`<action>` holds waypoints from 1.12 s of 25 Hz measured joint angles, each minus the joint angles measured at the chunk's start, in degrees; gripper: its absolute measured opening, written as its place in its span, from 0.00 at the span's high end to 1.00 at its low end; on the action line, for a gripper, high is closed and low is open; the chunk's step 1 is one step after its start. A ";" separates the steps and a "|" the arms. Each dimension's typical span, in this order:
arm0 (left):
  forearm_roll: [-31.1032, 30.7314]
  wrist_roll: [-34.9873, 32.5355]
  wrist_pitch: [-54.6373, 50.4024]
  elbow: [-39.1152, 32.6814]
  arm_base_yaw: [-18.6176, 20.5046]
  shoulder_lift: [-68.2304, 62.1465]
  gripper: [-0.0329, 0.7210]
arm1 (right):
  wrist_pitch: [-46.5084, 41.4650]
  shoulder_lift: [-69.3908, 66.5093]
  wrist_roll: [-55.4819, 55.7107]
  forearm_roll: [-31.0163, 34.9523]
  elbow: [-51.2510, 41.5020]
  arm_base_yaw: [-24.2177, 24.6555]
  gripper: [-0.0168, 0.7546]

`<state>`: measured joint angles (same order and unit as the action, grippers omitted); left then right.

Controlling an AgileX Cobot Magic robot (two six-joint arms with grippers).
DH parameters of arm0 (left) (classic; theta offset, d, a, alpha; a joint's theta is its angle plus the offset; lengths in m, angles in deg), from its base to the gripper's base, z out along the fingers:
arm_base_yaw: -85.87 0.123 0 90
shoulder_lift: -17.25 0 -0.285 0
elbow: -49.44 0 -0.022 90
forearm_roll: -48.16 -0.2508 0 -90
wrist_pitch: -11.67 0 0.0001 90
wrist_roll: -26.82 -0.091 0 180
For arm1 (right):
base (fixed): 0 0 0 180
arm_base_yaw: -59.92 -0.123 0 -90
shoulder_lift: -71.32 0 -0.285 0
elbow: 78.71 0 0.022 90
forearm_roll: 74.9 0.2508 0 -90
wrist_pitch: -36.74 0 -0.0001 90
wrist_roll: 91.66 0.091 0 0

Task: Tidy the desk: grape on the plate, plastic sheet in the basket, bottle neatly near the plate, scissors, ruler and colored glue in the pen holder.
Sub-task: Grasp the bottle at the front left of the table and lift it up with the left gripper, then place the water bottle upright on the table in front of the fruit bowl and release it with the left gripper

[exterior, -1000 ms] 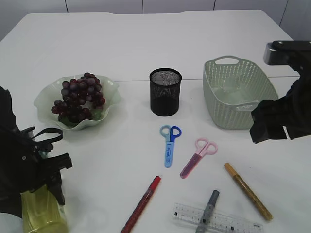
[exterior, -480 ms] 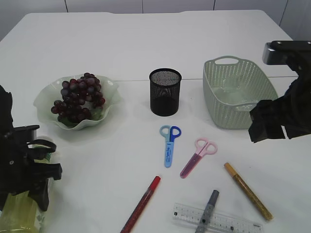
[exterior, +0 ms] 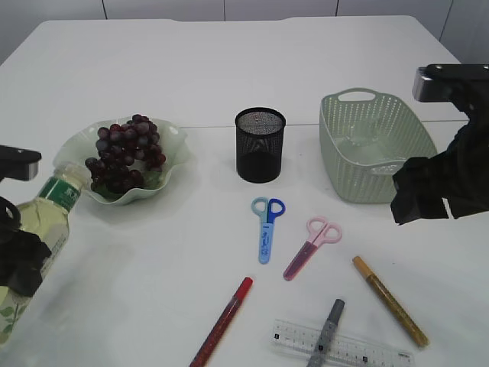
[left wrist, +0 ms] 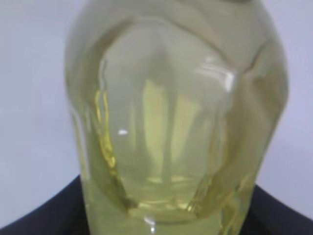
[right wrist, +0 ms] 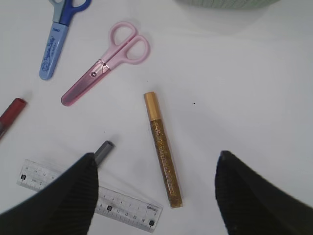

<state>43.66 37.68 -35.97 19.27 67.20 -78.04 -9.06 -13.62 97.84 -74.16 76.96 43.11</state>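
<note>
My left gripper [exterior: 17, 264] is shut on a clear bottle [exterior: 37, 218] of yellow liquid with a green label, held tilted at the left edge, its top near the plate [exterior: 72, 149]. The bottle fills the left wrist view [left wrist: 176, 117]. Dark grapes [exterior: 122, 159] lie on the plate. My right gripper [right wrist: 156, 196] is open and empty above the gold glue pen [right wrist: 164, 149] and the ruler [right wrist: 122, 208]. Blue scissors [exterior: 266, 228], pink scissors [exterior: 312, 246], a red glue pen [exterior: 221, 321] and a grey glue pen [exterior: 326, 332] lie on the table. The black mesh pen holder [exterior: 260, 144] stands in the middle.
A pale green basket [exterior: 374, 145] stands at the back right, with something clear and crumpled inside. The right arm [exterior: 439, 187] hovers in front of it. The ruler [exterior: 340, 345] lies under the grey pen near the front edge.
The left gripper has swung the bottle up from low at the front left corner to a tilted pose with its top near the plate. The right arm has not moved.
</note>
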 joint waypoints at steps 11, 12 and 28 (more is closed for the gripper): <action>5.20 -11.32 9.10 -3.64 0.00 17.26 0.38 | -0.12 -0.10 0.00 0.00 0.00 0.00 0.27; 6.04 -11.55 11.06 -5.22 0.00 18.74 0.38 | -0.22 -0.10 0.00 0.00 0.00 0.00 0.27; 3.73 -6.42 70.59 -34.15 0.00 29.58 0.38 | -0.82 -0.10 0.00 -0.75 0.00 0.00 0.27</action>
<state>47.38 31.26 34.62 -14.87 67.20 -48.46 -9.89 -13.71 97.84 -74.90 76.96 43.11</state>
